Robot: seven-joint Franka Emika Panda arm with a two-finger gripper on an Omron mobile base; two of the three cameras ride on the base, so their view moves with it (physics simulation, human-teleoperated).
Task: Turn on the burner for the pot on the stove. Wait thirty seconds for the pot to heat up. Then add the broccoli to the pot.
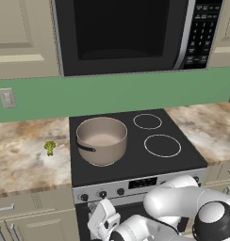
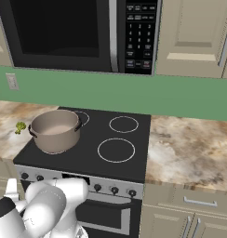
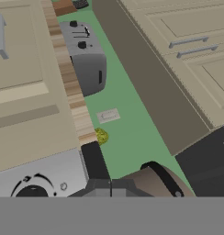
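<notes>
The beige pot (image 1: 102, 140) stands on the front left ring of the black glass-top stove (image 1: 135, 157); from the other side the pot (image 2: 55, 130) sits at the stove's (image 2: 87, 155) left. The small green broccoli (image 1: 50, 147) lies on the marble counter left of the stove, also seen as broccoli (image 2: 20, 126) and broccoli (image 3: 101, 136). My gripper (image 1: 94, 206) is low in front of the silver panel, just below the left knobs (image 1: 102, 194), shut and holding nothing. In the hand view the gripper (image 3: 111, 188) has its tips together, with a round knob (image 3: 33, 193) to their left and the pot (image 3: 155, 181) to their right.
A black microwave (image 1: 121, 33) hangs over the stove. Marble counter (image 1: 22, 162) runs left and counter (image 1: 206, 127) right. A wall outlet (image 1: 7, 98) is on the green backsplash. A silver toaster (image 3: 88, 64) stands farther along the left counter. Drawers flank the oven door.
</notes>
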